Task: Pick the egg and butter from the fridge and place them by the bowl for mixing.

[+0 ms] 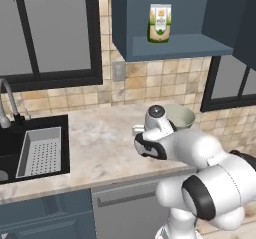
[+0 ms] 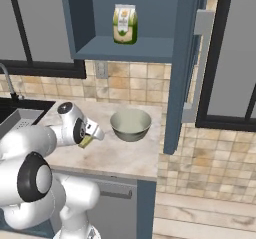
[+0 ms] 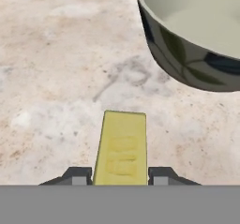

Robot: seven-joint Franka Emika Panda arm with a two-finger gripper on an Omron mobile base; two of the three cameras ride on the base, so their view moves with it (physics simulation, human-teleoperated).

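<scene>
The butter (image 3: 121, 148), a bright yellow stick, is clamped between my two dark fingertips (image 3: 77, 175) and juts forward over the marble counter (image 3: 56, 78). My gripper (image 3: 121, 175) is shut on it, low above the counter, just left of the bowl (image 3: 197, 31). From the right base view the butter (image 2: 86, 141) shows as a yellowish end under the gripper (image 2: 90, 135), a short way left of the grey-green bowl (image 2: 130, 124). In the left base view the bowl (image 1: 180, 115) sits behind my wrist. The egg and the fridge are out of view.
A black sink with a grey strainer basket (image 1: 40, 150) and a faucet (image 1: 6, 103) lies to the left. Above the counter, an open blue cabinet holds a bag (image 2: 125, 24), and its door (image 2: 180, 68) hangs open right of the bowl. The counter ends just past the bowl.
</scene>
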